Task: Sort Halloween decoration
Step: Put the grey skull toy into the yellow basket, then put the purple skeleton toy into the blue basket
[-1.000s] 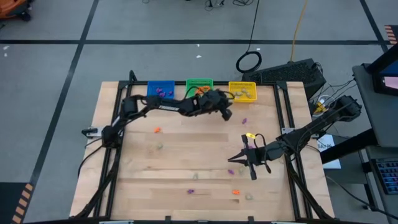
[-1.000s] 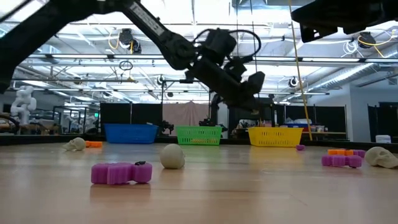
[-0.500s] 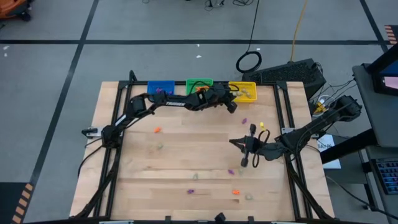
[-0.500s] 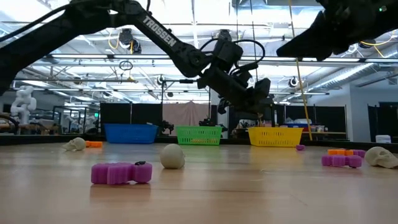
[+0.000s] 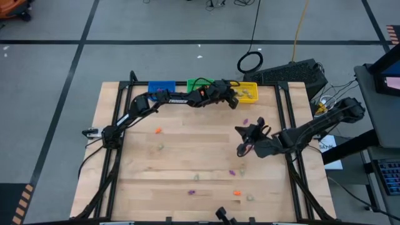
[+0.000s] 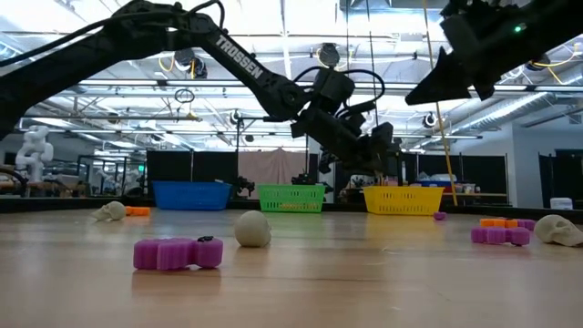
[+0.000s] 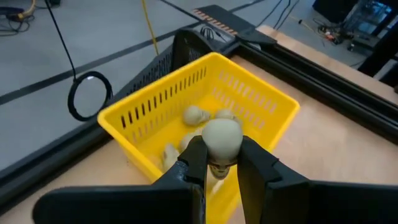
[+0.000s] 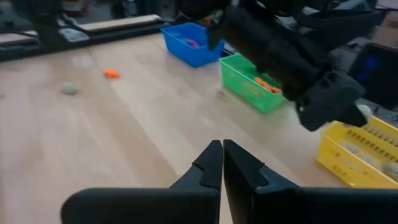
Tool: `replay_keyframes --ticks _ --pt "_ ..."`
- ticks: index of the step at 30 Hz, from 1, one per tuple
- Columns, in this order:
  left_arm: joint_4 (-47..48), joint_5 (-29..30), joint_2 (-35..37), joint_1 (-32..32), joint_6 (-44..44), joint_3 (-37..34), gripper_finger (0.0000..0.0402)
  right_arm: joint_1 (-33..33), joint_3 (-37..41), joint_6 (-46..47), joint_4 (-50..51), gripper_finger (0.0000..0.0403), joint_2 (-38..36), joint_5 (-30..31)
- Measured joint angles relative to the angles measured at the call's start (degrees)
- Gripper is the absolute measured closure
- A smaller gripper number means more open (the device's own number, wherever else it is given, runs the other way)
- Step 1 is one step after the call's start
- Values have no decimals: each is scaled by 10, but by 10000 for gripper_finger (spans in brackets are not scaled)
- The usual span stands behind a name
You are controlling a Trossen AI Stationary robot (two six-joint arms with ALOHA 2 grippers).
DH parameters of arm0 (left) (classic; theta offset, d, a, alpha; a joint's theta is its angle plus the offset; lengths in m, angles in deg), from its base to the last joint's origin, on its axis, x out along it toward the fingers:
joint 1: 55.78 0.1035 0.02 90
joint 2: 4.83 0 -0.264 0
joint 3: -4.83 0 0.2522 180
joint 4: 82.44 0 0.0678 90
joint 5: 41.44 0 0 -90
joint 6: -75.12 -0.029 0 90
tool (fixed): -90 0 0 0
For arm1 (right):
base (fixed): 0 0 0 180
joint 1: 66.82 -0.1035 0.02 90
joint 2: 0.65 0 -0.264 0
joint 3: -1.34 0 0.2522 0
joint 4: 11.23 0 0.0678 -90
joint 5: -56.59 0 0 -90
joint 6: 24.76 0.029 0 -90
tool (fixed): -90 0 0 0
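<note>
Left hand (image 7: 222, 163) over the yellow bin (image 7: 261, 102), pale skull trinket (image 7: 221, 140) pinched in its fingers

I have the left hand at the far edge of the desk (image 5: 187, 156), clamped on the beige-grey skull just above the yellow bin, where a few more pale pieces (image 7: 198, 116) already lie. My right hand (image 8: 222, 163) hangs above the desk's right side with its fingers pressed together on nothing. The blue bin (image 5: 161, 88) holds purple pieces, the green bin (image 8: 251, 84) orange ones. Loose purple, orange and pale trinkets (image 5: 193, 192) are scattered over the desk's middle and near side
</note>
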Motion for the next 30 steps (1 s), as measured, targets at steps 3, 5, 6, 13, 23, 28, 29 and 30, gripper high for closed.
replay_keyframes --ticks 3,5,6,13,23,28,29,30 --pt "-4 -5 -7 2 0 0 358 8 -4 4 12 403 0 -2" --pt "2 -13 -12 3 1 0 358 11 -4 4 12 403 0 -3" --pt "5 -13 -14 4 2 0 358 11 -4 4 12 403 0 -3" --pt "-3 -13 -19 3 2 0 358 11 -4 3 12 403 0 -4" --pt "-10 -12 -19 3 0 0 295 11 -4 -8 12 403 0 -4" --pt "-10 -11 -19 3 0 0 284 11 -4 -9 12 403 0 -4" --pt "-10 -11 -19 3 0 0 283 11 -4 -9 12 403 0 -4" --pt "-10 -11 -19 3 0 0 283 11 -4 -9 12 403 0 -4"
